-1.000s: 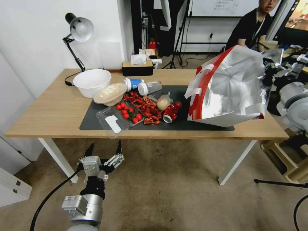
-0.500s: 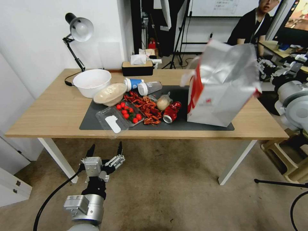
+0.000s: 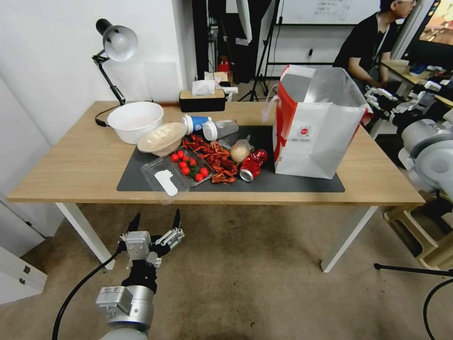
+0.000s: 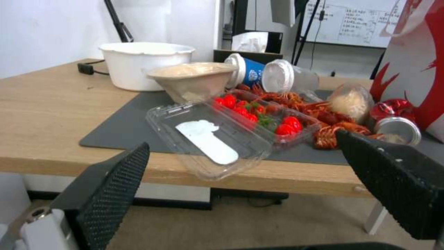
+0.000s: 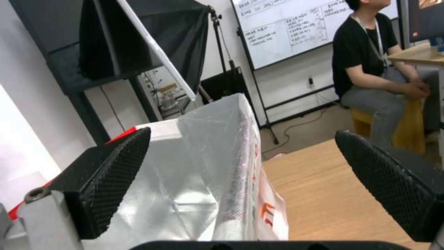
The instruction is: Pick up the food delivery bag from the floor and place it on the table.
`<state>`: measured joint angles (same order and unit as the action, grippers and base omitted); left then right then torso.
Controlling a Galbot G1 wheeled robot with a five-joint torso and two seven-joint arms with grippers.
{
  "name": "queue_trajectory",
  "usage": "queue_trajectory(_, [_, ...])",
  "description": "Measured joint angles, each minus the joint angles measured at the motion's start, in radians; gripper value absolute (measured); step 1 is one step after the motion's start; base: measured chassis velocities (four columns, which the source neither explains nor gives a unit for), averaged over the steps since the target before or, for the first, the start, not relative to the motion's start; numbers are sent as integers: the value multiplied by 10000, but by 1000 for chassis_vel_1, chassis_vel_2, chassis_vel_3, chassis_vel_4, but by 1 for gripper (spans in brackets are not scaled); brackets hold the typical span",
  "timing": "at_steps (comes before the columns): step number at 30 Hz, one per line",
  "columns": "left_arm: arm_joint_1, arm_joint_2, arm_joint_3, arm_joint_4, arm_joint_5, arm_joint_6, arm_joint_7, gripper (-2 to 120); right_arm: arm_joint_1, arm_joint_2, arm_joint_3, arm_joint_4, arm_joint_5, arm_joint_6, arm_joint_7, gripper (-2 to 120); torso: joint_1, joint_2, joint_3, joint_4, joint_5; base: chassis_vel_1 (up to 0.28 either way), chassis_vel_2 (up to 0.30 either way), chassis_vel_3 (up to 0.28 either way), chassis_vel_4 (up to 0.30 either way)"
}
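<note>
Now upright: the bag (image 3: 314, 132) stands on the table (image 3: 71, 165), at the mat's (image 3: 141, 177) right end, beside a red can (image 3: 251, 164).

The right gripper (image 3: 380, 100) hangs spread wide and empty just off the bag's rim; a careless brush there could tip the light, tall bag onto the spilled food. The left gripper (image 3: 153, 225) idles wide apart below the table edge.
</note>
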<state>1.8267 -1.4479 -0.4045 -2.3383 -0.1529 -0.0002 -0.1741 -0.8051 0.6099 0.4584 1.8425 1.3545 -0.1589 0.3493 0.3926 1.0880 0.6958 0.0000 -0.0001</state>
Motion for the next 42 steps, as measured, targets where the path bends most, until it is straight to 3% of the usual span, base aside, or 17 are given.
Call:
queue_trajectory(25, [88, -41, -19, -351, -18, 45, -41, 100, -1230, -244, 850, 927, -7, 32, -405, 100, 0, 0, -1, 1, 1, 0, 0, 0, 0])
queue_trajectory(29, [94, -35, -48, -393, -28, 69, -41, 100, -1932, -245, 1312, 1516, -370, 155, -658, 100, 0, 0, -1, 1, 1, 0, 0, 0, 0])
queue_trajectory(32, [119, -68, -53, -402, -18, 71, -17, 100, -2956, -181, 1869, 2183, -1525, 347, -1156, 100, 0, 0, -1, 0, -1, 0, 0, 0, 0])
queue_trajectory(42, [143, -142, -38, -404, 109, 57, -94, 100, -4217, 344, 2070, 3095, -3493, 859, -1668, 100, 0, 0, -1, 1, 0, 0, 0, 0, 0])
